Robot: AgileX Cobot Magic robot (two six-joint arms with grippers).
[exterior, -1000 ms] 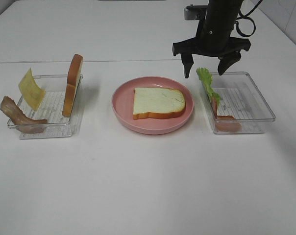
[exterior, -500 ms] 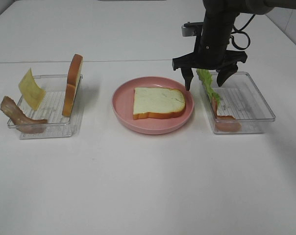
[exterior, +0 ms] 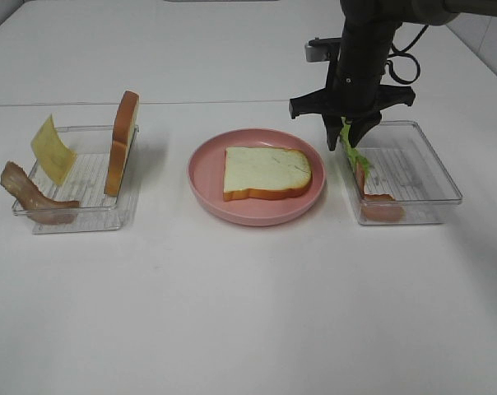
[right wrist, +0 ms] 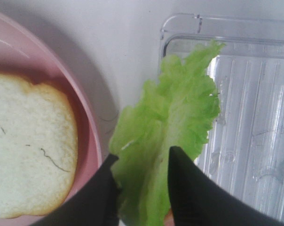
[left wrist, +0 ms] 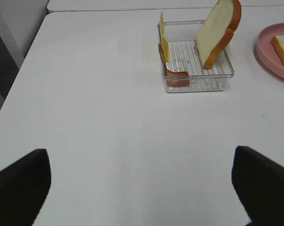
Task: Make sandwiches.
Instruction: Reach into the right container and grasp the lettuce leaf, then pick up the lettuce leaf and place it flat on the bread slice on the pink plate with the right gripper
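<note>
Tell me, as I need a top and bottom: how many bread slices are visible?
2. One bread slice lies flat on the pink plate; a second slice stands on edge in the left clear tray. None seems hidden.

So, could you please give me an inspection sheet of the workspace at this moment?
surface: white table, no spills seen
job's things: bread flat on plate; lettuce upright at right tray's wall, bacon beside it; left tray holds cheese, second bread on edge, second bacon over its wall
clutter: nothing seen
jaws: right jaws shut on lettuce; left jaws open, empty
cables: black loop by right arm
surroundings: tiled wall far right
</note>
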